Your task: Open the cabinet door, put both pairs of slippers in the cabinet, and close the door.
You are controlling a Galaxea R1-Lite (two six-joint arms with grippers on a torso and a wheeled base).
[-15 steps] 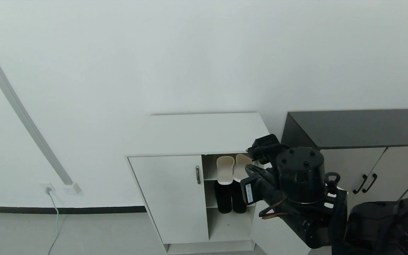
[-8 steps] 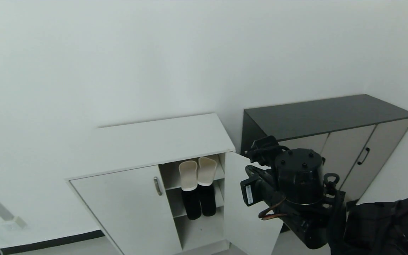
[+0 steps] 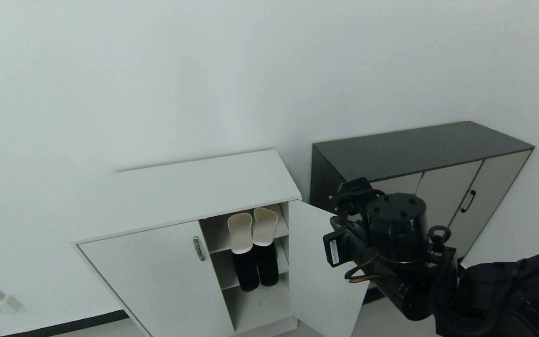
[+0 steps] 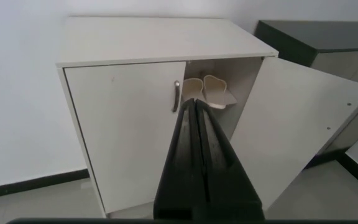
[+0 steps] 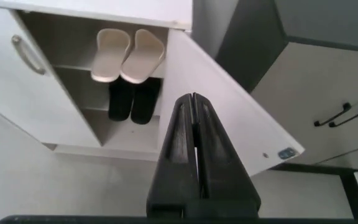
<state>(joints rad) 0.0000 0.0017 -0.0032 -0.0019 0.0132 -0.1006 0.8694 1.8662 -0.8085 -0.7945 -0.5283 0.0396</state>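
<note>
The white cabinet (image 3: 204, 180) stands against the wall with its right door (image 3: 318, 267) swung open and its left door (image 3: 157, 276) closed. Inside, a cream pair of slippers (image 3: 247, 228) leans on the upper shelf, and a black pair (image 3: 253, 269) stands on the shelf below. My right arm hangs in front of the open door, and its gripper (image 5: 193, 98) is shut and holds nothing, facing the door (image 5: 229, 124) and the slippers (image 5: 128, 55). My left gripper (image 4: 195, 102) is shut and holds nothing, in front of the closed door's handle (image 4: 176, 95).
A dark-topped cabinet (image 3: 419, 145) with grey doors stands just right of the white one, close behind the open door. Bare grey floor (image 4: 36, 202) lies in front of both. A black skirting strip (image 3: 73, 322) runs along the wall at lower left.
The head camera has turned right, so both cabinets sit further left in the picture and the open door's face now shows. Both pairs of slippers stay on their shelves.
</note>
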